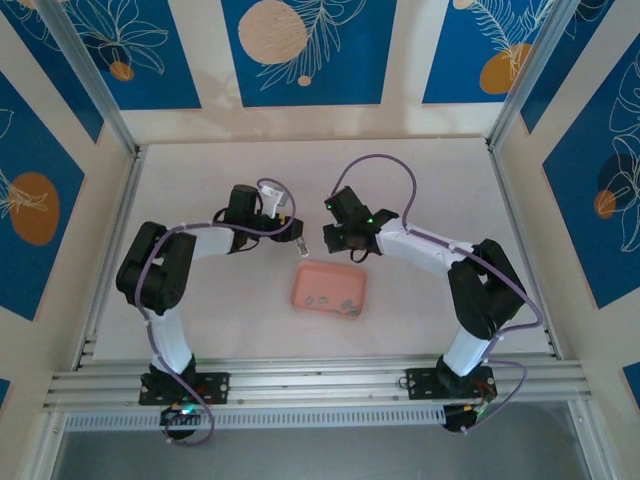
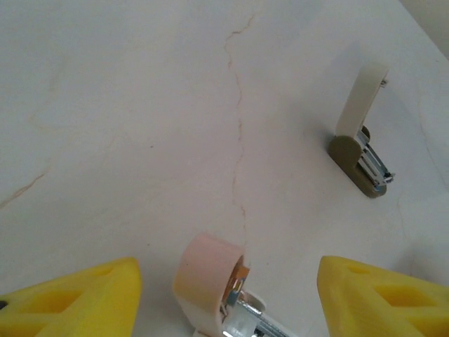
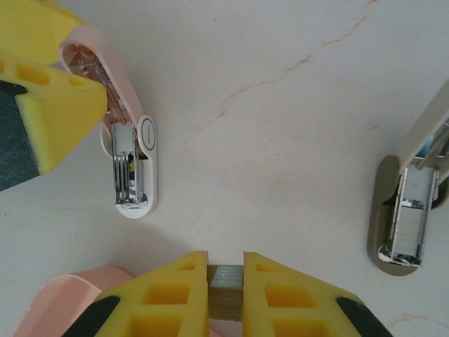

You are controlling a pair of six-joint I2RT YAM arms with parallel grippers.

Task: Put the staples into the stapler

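Right jaws clamp a strip of staples (image 3: 226, 289) near the open pink stapler (image 3: 132, 168).
The short grey strip sits pinched between the right jaws. The left jaws stand apart on either side of the stapler's pink end. Loose staples (image 1: 335, 302) lie in the pink tray (image 1: 309, 272), and an olive stapler (image 3: 403, 210) lies open on the tabletop (image 3: 280, 140).

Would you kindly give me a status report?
Left claw open around pink stapler. Right claw shut on staple strip. Olive stapler stands aside, not blocking.
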